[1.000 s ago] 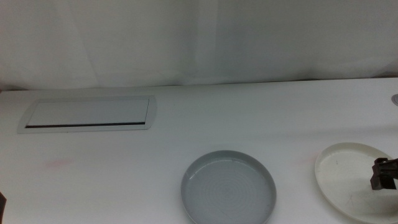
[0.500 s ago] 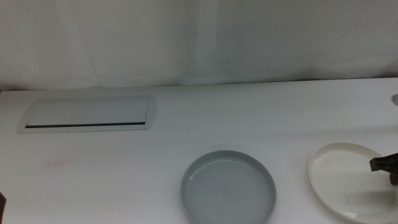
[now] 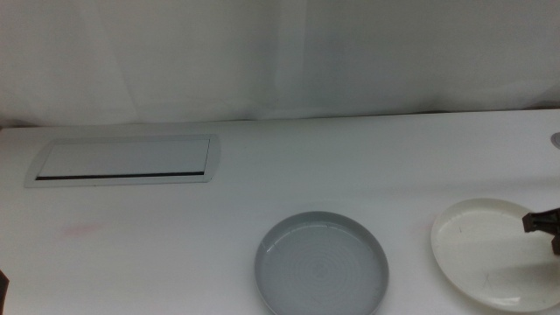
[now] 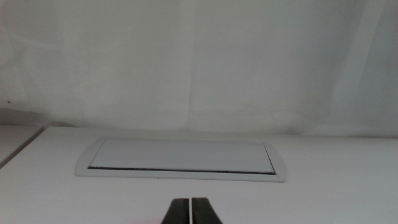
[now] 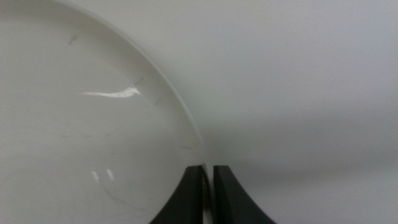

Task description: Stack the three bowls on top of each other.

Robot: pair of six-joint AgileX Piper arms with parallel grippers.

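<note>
— Dark jaws are seen on the right gripper (image 5: 208,186), pressed almost together. What is caught between them?

— The thin rim of the cream-white bowl (image 5: 81,130) is pinched there, one jaw inside the rim and one outside. In the middle view the right gripper (image 3: 549,229) is found at the picture's right edge, over the far right side of that cream-white bowl (image 3: 481,254).

— Is the bowl lifted off the table (image 3: 350,166)?

— That cannot be told for sure; it may be tipped up a little, but the view is poor there.

— What is found next, going outward?

— The grey bowl (image 3: 321,263) is set flat on the table, to the left of the cream-white one, with a gap between them. Farther off, a flat grey hatch (image 3: 124,159) is set into the table near the back left.

— And the left gripper (image 4: 191,211)?

— It is held high, with its jaws closed on nothing, and the same hatch (image 4: 180,158) is seen beyond it. No green bowl is shown.
</note>
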